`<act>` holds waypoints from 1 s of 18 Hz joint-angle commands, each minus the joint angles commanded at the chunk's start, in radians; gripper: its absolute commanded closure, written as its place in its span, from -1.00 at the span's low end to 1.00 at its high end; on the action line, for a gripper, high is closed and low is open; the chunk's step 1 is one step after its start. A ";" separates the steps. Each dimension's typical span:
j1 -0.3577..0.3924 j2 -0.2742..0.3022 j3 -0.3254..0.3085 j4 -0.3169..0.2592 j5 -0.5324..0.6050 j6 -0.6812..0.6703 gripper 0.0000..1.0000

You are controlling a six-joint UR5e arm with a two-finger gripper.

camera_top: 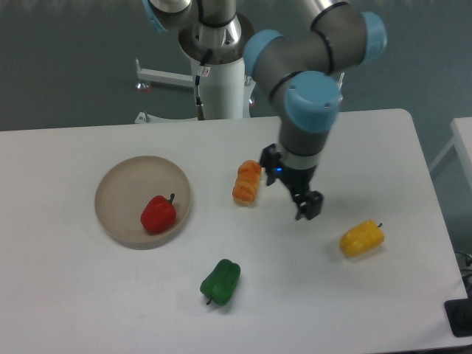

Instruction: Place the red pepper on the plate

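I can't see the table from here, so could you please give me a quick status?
Gripper holds nothing, over bare table. Red pepper lies on the plate. Nothing obstructing.

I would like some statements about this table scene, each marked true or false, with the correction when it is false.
1. The red pepper lies on the plate. True.
2. The gripper holds the yellow pepper. False: it holds nothing; the yellow pepper lies apart on the table, to its right in the picture.
3. The green pepper lies on the table, off the plate. True.
4. The orange item is on the plate. False: it lies on the table between plate and gripper.
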 joint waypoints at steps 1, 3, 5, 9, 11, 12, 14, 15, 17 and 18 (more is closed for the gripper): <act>0.009 0.002 -0.002 -0.011 0.000 0.031 -1.00; 0.040 0.002 -0.012 -0.014 -0.002 0.091 -1.00; 0.052 0.000 -0.012 -0.012 -0.012 0.132 -1.00; 0.048 -0.012 -0.014 -0.005 -0.018 0.126 -1.00; 0.046 -0.014 -0.012 -0.005 -0.029 0.123 -1.00; 0.046 -0.014 -0.012 -0.005 -0.032 0.122 -1.00; 0.046 -0.014 -0.014 -0.005 -0.032 0.120 -1.00; 0.046 -0.014 -0.014 -0.005 -0.032 0.120 -1.00; 0.046 -0.012 -0.014 -0.005 -0.032 0.119 -1.00; 0.046 -0.012 -0.012 -0.005 -0.032 0.119 -1.00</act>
